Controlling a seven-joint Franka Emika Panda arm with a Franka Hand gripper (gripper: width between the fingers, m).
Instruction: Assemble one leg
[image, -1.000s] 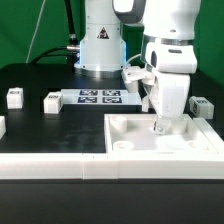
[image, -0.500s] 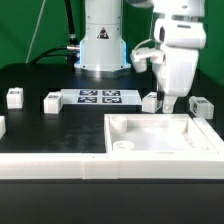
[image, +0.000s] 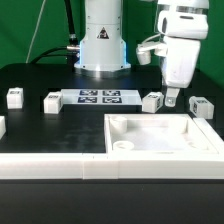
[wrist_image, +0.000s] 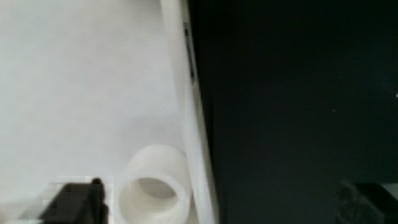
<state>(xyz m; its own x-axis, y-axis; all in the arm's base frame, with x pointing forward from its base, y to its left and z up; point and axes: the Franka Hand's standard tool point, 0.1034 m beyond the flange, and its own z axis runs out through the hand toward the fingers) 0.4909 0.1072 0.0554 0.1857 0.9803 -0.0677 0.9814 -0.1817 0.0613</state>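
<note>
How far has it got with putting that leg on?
Nothing looks joined yet: the white panel carries no leg in view. The fingers hang open and empty near a loose leg on the table. Left: grasp a leg and fit it into a corner hole.

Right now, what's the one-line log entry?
tool: open, empty, over panel edge | leg behind it: on table, ungripped | legs fitted: none visible

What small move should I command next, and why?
Probably shift the gripper toward the exterior view's back and lower it over the nearest leg. The jaws look open and empty, it hovers over the panel's back edge, in front of that leg, and the panel shows only empty corner holes.
</note>
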